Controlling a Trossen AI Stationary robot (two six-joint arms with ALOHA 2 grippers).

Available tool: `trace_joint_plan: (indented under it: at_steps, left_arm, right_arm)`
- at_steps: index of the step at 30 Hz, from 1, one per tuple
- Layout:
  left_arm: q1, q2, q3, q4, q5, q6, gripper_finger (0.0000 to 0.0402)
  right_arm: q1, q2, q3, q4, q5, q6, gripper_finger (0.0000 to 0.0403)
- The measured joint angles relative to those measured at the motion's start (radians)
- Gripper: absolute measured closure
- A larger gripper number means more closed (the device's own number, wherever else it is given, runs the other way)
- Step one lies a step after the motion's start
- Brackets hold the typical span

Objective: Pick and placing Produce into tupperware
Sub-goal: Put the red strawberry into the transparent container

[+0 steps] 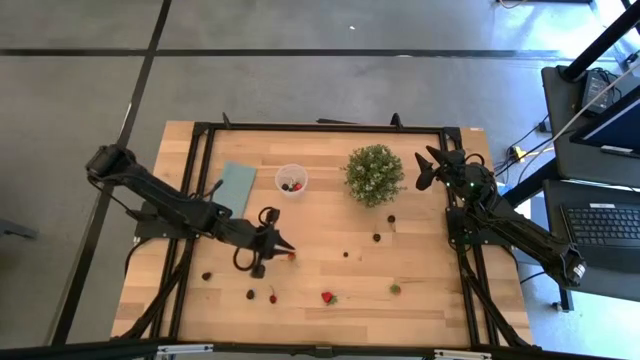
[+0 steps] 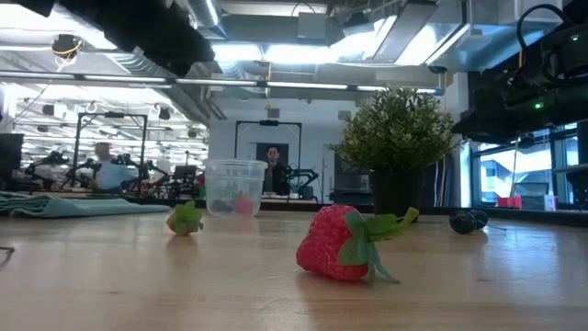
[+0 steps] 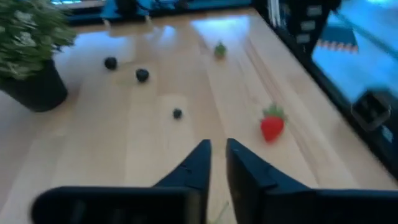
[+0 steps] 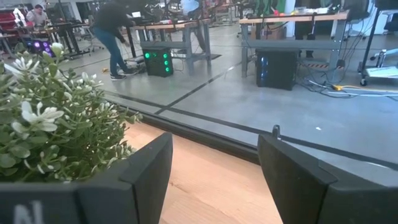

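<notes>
Jaws: left gripper (image 1: 288, 253) nearly pressed together well above the table, a small red piece at its tips, grip uncertain; right gripper (image 1: 424, 170) spread wide, idle beside the plant (image 1: 374, 174). Produce looks light, soft, bruisable; pinch the strawberry (image 2: 338, 243) gently across its body. Tupperware (image 1: 292, 180): one, holding about two pieces; roughly ten pieces lie loose on the table

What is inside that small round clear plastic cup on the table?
The small round clear plastic cup holds a few tiny fruit pieces, red and dark. Its bottom around them is mostly bare.
</notes>
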Motion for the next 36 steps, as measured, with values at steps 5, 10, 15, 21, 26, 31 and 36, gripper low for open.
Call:
trace_joint_plan:
  at_steps: [5,10,15,21,26,31,36]
  left_arm:
    - [-0.024,0.009,0.000,-0.082,0.041,0.143,0.0269]
    - [-0.024,0.009,0.000,-0.139,-0.003,0.210,0.0182]
    - [0.002,0.009,0.000,-0.150,-0.005,0.140,0.0135]
    - [-0.006,0.009,0.000,-0.151,-0.001,0.105,0.0127]
    - [-0.006,0.009,0.000,-0.150,-0.002,0.105,0.0130]
    - [-0.006,0.009,0.000,-0.150,-0.029,0.081,0.0130]
    - [0.022,0.058,0.001,-0.163,0.029,0.061,0.0130]
  right_arm:
    - [0.000,0.000,0.000,0.000,0.002,-0.004,0.0164]
    - [0.000,0.000,0.000,0.000,0.002,-0.003,0.0164]
    - [0.000,0.000,0.000,0.000,0.002,0.001,0.0164]
    - [0.000,0.000,0.000,0.000,0.001,0.002,0.0164]
    - [0.000,0.000,0.000,0.000,0.000,0.002,0.0164]
    - [0.000,0.000,0.000,0.000,-0.001,0.002,0.0164]
    - [0.000,0.000,0.000,0.000,-0.001,0.001,0.0164]
